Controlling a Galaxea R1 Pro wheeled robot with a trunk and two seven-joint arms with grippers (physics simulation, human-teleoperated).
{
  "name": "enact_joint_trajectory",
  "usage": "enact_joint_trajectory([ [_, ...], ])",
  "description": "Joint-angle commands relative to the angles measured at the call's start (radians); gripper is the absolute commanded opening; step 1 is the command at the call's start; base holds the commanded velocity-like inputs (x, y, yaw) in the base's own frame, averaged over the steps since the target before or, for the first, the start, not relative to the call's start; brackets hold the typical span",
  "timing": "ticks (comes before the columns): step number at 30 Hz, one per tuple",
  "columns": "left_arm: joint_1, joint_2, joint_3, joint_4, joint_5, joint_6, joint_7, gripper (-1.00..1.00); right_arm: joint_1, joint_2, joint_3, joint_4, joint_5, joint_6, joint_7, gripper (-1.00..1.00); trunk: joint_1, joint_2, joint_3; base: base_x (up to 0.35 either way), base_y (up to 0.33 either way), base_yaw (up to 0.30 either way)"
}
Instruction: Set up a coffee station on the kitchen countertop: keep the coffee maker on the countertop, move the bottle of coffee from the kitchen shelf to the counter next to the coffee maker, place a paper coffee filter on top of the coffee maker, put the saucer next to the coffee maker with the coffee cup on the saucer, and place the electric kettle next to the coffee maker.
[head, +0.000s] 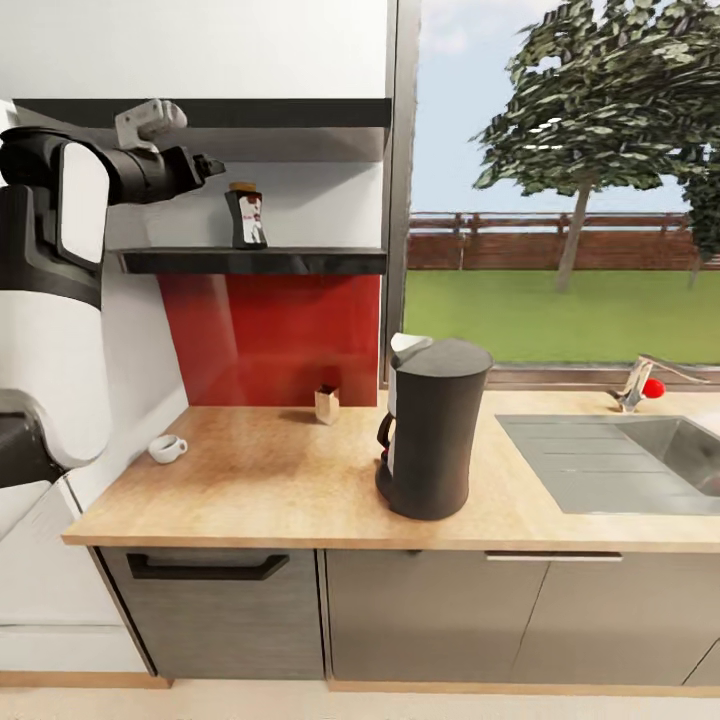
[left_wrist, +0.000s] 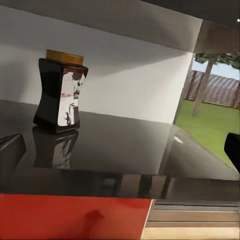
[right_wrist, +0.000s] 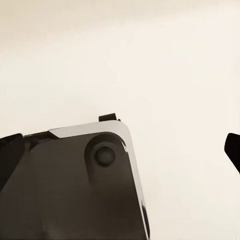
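Left gripper (head: 208, 166) raised at shelf (head: 300, 262) height, jaws apart, empty; coffee bottle (head: 246, 215) just beside at its 10 o'clock. Right gripper's jaws: cannot tell.

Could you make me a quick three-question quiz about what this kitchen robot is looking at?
1. True or false: the coffee bottle stands on the counter.
2. Which sits nearest the sink? A) cup B) coffee maker C) coffee bottle
3. Fill in: the left hand is raised to the level of the ____.

Key:
1. False; it stands upright on the shelf.
2. B.
3. Shelf; the hand is beside the bottle, not touching it.
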Motion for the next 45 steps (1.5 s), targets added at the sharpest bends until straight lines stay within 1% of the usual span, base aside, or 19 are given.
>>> enact_joint_trajectory([
  [1,-0.007,-0.001,0.002,0.025,-0.013,-0.023,-0.008,1.00,0.000,0.000,0.000,0.001,-0.010,-0.004,0.002,1.00,0.000,-0.001,-0.002,0.000,0.000,0.000],
  [2,-0.007,-0.003,-0.006,0.109,-0.087,-0.156,-0.007,1.00,0.000,0.000,-0.001,0.001,-0.010,-0.004,0.002,1.00,0.000,-0.001,-0.004,0.000,0.000,0.000],
  [3,-0.006,-0.005,-0.007,0.117,-0.096,-0.167,-0.007,1.00,0.000,0.000,-0.001,0.001,-0.010,-0.004,0.002,1.00,0.000,-0.001,-0.005,0.000,0.000,0.000],
  [5,-0.001,-0.020,-0.010,0.145,-0.130,-0.206,-0.007,1.00,0.000,0.000,-0.002,0.001,-0.010,-0.004,0.002,1.00,0.000,-0.001,-0.008,0.000,0.000,0.000],
  [6,0.000,-0.024,-0.010,0.151,-0.139,-0.215,-0.007,1.00,0.000,0.000,-0.002,0.001,-0.010,-0.004,0.002,1.00,0.000,-0.001,-0.010,0.000,0.000,0.000],
  [8,0.002,-0.041,-0.011,0.172,-0.174,-0.256,-0.006,1.00,0.000,0.000,-0.002,0.001,-0.010,-0.004,0.002,1.00,0.000,-0.001,-0.013,0.000,0.000,0.000],
  [9,0.003,-0.066,-0.011,0.207,-0.228,-0.324,0.005,1.00,0.000,0.000,-0.002,0.001,-0.010,-0.004,0.002,1.00,0.000,-0.001,-0.015,0.000,0.000,0.000],
  [10,0.004,-0.082,-0.012,0.234,-0.256,-0.377,0.033,1.00,0.000,0.000,-0.003,0.001,-0.010,-0.004,0.002,1.00,0.000,-0.001,-0.016,0.000,0.000,0.000],
  [13,0.003,-0.113,-0.012,0.293,-0.282,-0.475,0.112,1.00,0.000,0.000,-0.004,0.001,-0.010,-0.004,0.002,1.00,0.000,-0.001,-0.021,0.000,0.000,0.000],
  [15,0.002,-0.122,-0.012,0.316,-0.288,-0.500,0.137,1.00,0.000,0.000,-0.005,0.001,-0.010,-0.004,0.002,1.00,0.000,-0.001,-0.024,0.000,0.000,0.000],
  [18,0.001,-0.123,-0.014,0.315,-0.290,-0.509,0.147,1.00,0.000,0.000,-0.005,0.001,-0.010,-0.004,0.002,1.00,0.000,-0.001,-0.029,0.000,0.000,0.000],
  [21,0.001,-0.120,-0.016,0.314,-0.289,-0.507,0.147,1.00,0.000,0.000,-0.005,0.001,-0.010,-0.004,0.002,1.00,0.000,-0.001,-0.034,0.000,0.000,0.000],
  [27,0.002,-0.115,-0.010,0.312,-0.285,-0.505,0.140,1.00,0.000,0.000,-0.005,0.001,-0.010,-0.004,0.002,1.00,0.000,-0.001,-0.043,0.015,0.000,0.000],
  [36,0.002,-0.113,-0.005,0.310,-0.280,-0.497,0.138,1.00,0.000,0.000,-0.005,0.001,-0.010,-0.004,0.002,1.00,0.000,-0.001,-0.058,0.272,0.000,0.000],
  [41,0.002,-0.113,-0.005,0.309,-0.281,-0.497,0.138,1.00,0.000,0.000,-0.005,0.001,-0.010,-0.004,0.002,1.00,0.000,-0.001,-0.065,0.071,0.000,0.000],
  [45,0.002,-0.113,-0.006,0.286,-0.285,-0.496,0.137,1.00,0.000,0.000,-0.004,0.001,-0.010,-0.004,0.002,1.00,0.000,-0.001,-0.069,0.013,0.000,0.000],
])
